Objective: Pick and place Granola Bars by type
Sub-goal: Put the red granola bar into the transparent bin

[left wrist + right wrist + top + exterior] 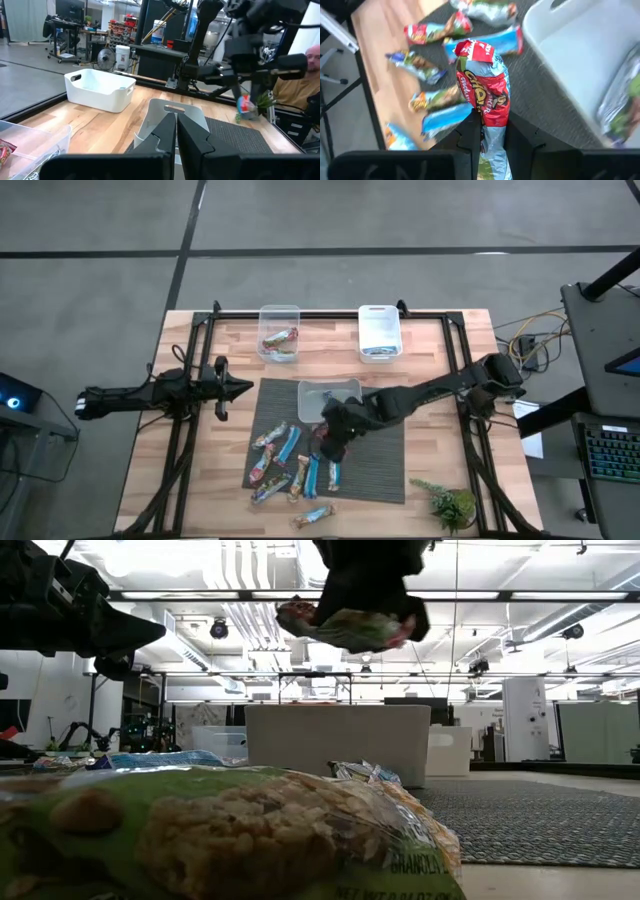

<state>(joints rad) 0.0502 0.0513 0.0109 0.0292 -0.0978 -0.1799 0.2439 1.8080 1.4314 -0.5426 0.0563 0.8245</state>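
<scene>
Several granola bars point(290, 470), in blue and in red and tan wrappers, lie in a loose pile on the dark mat point(385, 475). One red-wrapped bar point(482, 85) is in my right gripper point(492, 127), which hovers over the mat's middle point(335, 438) beside the pile. My left gripper point(238, 388) waits shut above the table's left part, at the mat's left edge, touching nothing; its fingers point(176, 131) show closed in the left wrist view. A clear tub point(279, 332) at the far edge holds a red bar. The white tub point(379, 332) beside it holds blue ones. My right gripper pinches the red-wrapped bar between its two fingers point(470, 135), on the wrapper's silvery end part point(491, 117). The red printed end point(470, 49) sticks out past the fingertips. The fingers come from above, slanting down. The bar point(345, 628) is lifted clear of the mat.
A third, pale tub point(328, 400) stands on the mat's far part, right by my right gripper. A small green plant point(450, 502) sits at the near right corner. One bar point(315, 516) lies off the mat near the table's near edge. A person point(312, 55) sits beyond the table.
</scene>
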